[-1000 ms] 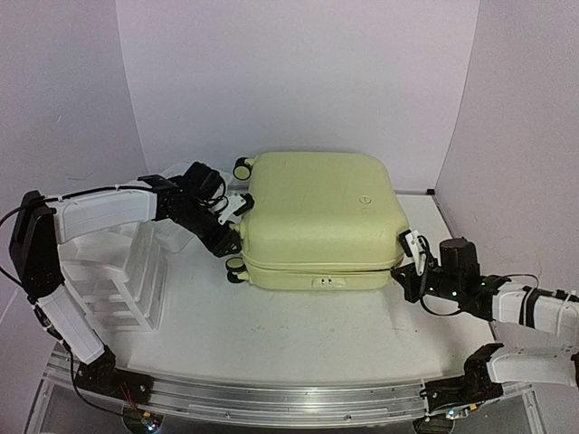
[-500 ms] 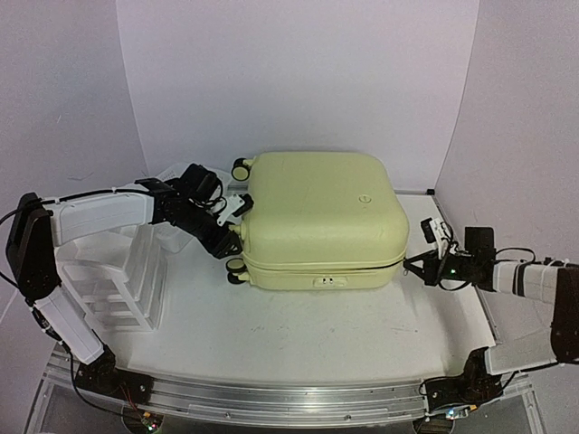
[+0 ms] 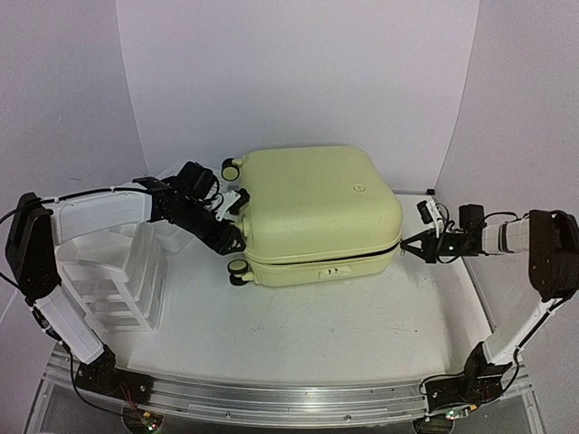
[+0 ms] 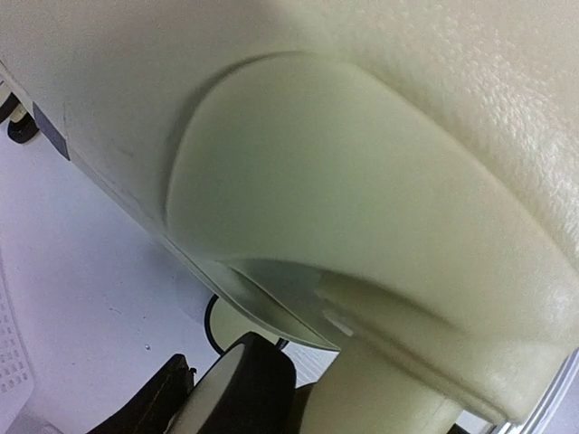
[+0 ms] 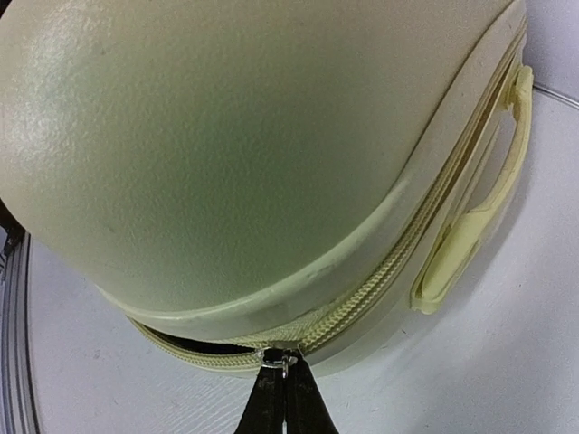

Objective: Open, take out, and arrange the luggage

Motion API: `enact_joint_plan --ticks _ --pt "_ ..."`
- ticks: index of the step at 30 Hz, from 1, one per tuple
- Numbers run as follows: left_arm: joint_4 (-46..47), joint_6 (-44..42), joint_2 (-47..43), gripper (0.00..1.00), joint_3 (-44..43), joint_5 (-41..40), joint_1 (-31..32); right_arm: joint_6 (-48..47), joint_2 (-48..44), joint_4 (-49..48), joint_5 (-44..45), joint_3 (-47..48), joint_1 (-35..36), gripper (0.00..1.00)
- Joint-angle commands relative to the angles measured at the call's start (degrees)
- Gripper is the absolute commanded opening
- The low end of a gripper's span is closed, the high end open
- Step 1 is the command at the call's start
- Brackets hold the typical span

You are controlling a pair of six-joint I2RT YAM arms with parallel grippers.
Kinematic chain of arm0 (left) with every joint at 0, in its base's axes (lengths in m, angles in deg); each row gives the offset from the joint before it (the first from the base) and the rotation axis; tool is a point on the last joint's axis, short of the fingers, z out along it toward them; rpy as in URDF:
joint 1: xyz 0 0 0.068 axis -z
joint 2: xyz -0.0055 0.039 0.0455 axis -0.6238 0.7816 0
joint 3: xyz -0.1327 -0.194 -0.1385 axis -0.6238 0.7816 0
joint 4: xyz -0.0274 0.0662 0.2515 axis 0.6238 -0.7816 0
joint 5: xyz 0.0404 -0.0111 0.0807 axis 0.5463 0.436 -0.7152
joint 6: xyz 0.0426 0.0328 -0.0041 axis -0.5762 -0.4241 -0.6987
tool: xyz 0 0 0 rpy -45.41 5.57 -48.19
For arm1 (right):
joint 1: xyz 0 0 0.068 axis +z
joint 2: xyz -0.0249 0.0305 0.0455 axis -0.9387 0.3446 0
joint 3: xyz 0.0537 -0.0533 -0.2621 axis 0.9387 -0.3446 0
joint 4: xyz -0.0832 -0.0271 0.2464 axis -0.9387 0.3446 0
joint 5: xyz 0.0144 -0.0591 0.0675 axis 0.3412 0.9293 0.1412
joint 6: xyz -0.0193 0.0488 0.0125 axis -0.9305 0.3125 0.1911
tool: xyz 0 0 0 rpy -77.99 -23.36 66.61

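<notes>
Rightward swung the right gripper, clamped on the zipper pull to unzip the luggage; the left gripper steadied its wheeled left end, jaws partly open, most likely holding it.

A robotics lab cell; plain white backdrop around a white table; arms bolted to an aluminium rail.

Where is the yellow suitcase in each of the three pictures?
Top view: luggage mid-table.
Left wrist: luggage fills the frame, a wheel at the bottom.
Right wrist: luggage fills the upper frame, zipper pull bottom centre.
Shared landmark: the zipper seam, top and right wrist; the wheels, top and left wrist.
</notes>
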Motion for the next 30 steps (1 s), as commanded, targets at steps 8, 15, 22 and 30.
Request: enact_joint_plan --ticks 8,15,22,30 --pt "-6.4 8.8 -14.3 0.80 -8.6 0.2 -0.4 -10.0 -17.0 6.3 5.0 -7.2 5.4 0.00" --pt "-7.9 8.2 -9.6 0.82 -20.1 -10.5 10.6 -11.5 -23.9 10.2 9.7 -13.2 17.5 0.00" --pt "-8.2 1.6 11.0 0.81 -42.5 -13.8 21.4 -12.7 -31.5 14.2 13.3 -16.4 27.0 0.00" --pt "-8.2 -1.6 28.5 0.82 -65.2 -15.5 27.4 -14.0 -31.3 16.5 21.6 -16.3 37.9 0.00"
